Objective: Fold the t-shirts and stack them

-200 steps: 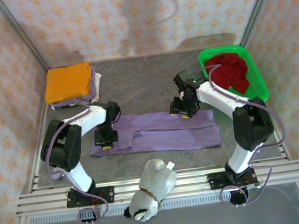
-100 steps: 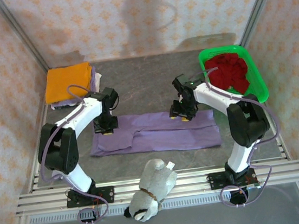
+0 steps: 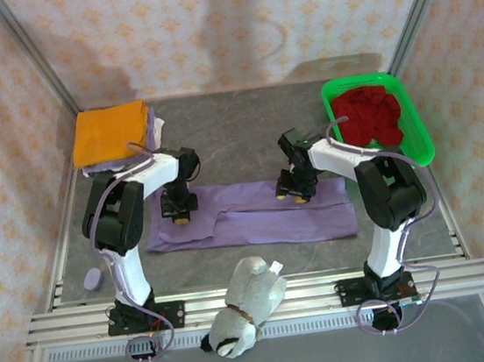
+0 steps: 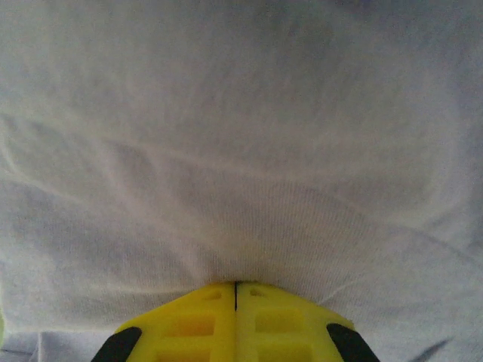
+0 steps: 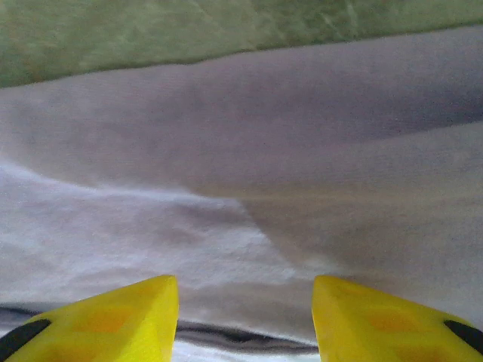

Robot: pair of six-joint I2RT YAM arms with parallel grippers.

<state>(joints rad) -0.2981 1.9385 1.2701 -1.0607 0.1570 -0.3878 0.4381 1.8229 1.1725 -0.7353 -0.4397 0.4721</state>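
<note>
While both my grippers sit low on the lavender t-shirt [image 3: 264, 218], the risk is in the cloth, not the arms. The shirt lies as a long band across the middle of the table [image 3: 237, 137], closer to the near edge, and looks already doubled lengthwise.

Left gripper [image 3: 178, 213]: clenched tight, tips on the shirt's left end about midway between its far and near edges. Wrinkles run toward the tips, but I can't tell if any fabric is pinched. If none is, a pull just skids over the top layer and rucks the fold.

Right gripper [image 3: 294, 194]: fingers [image 5: 113, 313] apart, nothing between them, over the far hem toward the right end. Closing here could catch one layer only, so the fold peels open on the lift. Uneven height between the arms would skew it too.

Plush toy [image 3: 244, 309] at the near edge is close enough to snag a fold brought toward me.

Orange t-shirt [image 3: 112, 132] is stacked in the far left corner, the dark red t-shirt [image 3: 367, 117] in the green basket [image 3: 330, 91] at the far right.

Versus a second ago: left gripper went from the shirt's near-left part up toward its far hem, elbow swung inward. Right gripper slid slightly nearer. Shirt outline unchanged
</note>
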